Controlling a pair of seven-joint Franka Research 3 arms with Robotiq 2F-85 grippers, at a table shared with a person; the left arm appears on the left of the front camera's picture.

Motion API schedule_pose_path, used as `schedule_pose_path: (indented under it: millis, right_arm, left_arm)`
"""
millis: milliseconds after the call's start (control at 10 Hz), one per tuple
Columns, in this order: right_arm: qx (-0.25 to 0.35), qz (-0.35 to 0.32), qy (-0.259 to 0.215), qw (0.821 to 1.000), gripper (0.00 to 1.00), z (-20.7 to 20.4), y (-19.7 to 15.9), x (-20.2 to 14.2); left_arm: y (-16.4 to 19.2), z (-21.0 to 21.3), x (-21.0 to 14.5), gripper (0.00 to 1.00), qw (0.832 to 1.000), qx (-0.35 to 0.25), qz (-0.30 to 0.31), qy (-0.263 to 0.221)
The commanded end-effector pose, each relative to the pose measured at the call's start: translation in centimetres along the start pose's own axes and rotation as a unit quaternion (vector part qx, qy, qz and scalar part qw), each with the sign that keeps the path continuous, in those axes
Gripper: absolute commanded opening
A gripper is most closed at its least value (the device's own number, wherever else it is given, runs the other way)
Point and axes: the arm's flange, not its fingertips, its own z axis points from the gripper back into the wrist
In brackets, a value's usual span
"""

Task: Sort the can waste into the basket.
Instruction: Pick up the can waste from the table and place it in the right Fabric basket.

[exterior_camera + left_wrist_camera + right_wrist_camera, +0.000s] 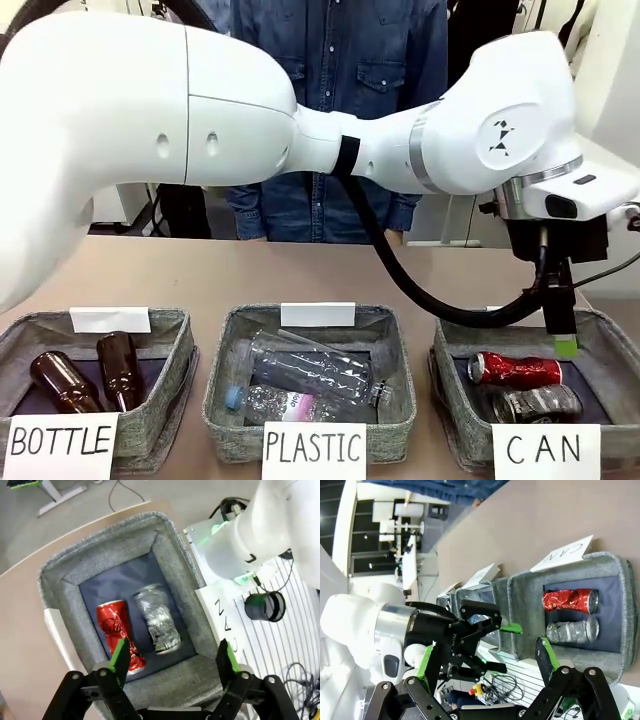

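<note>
Left wrist view: both cans [135,632] in basket [105,545] beneath open left tool [173,659].

The left arm reaches right across the middle to the far right side, wrist bent down, its left gripper [172,660] pointing downward with jaws spread wide and nothing between them. The right gripper [485,665] hangs with jaws apart, empty too.

Tan tabletop [300,270], grey floor [75,515], white desk leg [55,495]

Red can [515,370], grey-silver can [537,403] — grey basket [455,400], dark lining.
</note>
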Motion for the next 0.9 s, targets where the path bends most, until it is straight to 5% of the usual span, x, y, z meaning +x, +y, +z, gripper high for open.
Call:
schedule_pose_path:
  millis: [0, 300, 500, 800]
  right_arm:
    - [0.003, -0.004, -0.008, 1.000, 1.00, 0.0, 0.0, 0.3]
    - [0.000, 0.000, 0.000, 1.000, 1.00, 0.0, 0.0, 0.0]
    - [-0.030, 0.018, 0.033, 0.999, 1.00, -1.5, 1.0, 1.0]
    - [-0.031, 0.044, 0.109, 0.993, 1.00, -6.0, 3.4, 4.1]
  left_arm:
    - [0.8, 0.5, 0.6, 1.00, 1.000, 0.006, 0.011, 0.017]
    - [1.2, 0.7, 0.3, 1.00, 1.000, -0.003, 0.017, 0.018]
    - [0.6, 3.8, -1.7, 1.00, 0.995, -0.052, 0.064, 0.063]
    - [-4.8, 14.0, -11.5, 1.00, 0.982, -0.059, 0.151, 0.095]
